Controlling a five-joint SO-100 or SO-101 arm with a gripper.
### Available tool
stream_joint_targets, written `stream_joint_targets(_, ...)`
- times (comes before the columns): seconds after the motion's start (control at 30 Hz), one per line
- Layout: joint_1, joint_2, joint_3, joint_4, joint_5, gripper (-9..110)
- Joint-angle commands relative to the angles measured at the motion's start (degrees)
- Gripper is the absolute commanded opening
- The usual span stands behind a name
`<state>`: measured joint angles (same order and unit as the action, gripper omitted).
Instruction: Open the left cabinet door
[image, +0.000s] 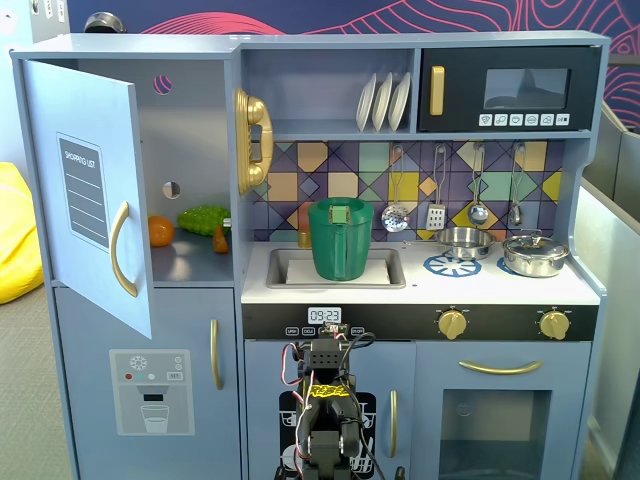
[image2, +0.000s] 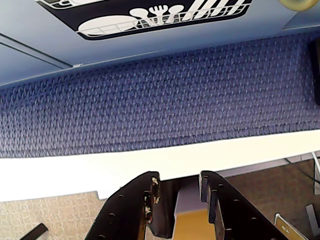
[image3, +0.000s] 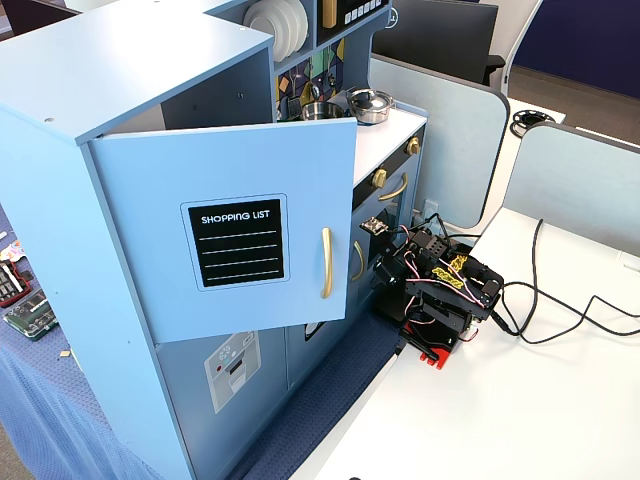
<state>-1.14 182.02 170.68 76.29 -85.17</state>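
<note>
You are facing a blue-grey toy kitchen that fills most of both fixed views. Its tallest section is the fridge column at the left of a fixed view. The left cabinet door, the upper fridge door with the black "SHOPPING LIST" panel and a vertical gold bar handle, stands swung wide open on its left-hand hinge. In a fixed view you see it projecting out from the cabinet front, well clear of the frame.

Behind the open door, the fridge compartment holds an orange, a green bumpy toy vegetable and a small carrot-like piece on its shelf. Below it, the dispenser door with the grey ice/water panel sits closed.

To the right, note the microwave, three white plates in the rack, a green pitcher standing in the sink, and a steel pot on the hob.

The arm sits folded low in front of the dishwasher section, apart from the open door. In the wrist view the gripper points down toward blue carpet and a white table edge. Its two black fingers stand slightly parted with nothing between them: released.
</note>
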Motion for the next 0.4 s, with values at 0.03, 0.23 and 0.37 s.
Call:
stream_joint_targets(0.03,-1.14,0.0,0.97,8.53,-5.36,1)
stream_joint_targets(0.23,-2.64,0.0,0.97,11.51,-1.49,1)
stream_joint_targets(0.37,-2.64,0.0,0.97,11.51,-1.49,1)
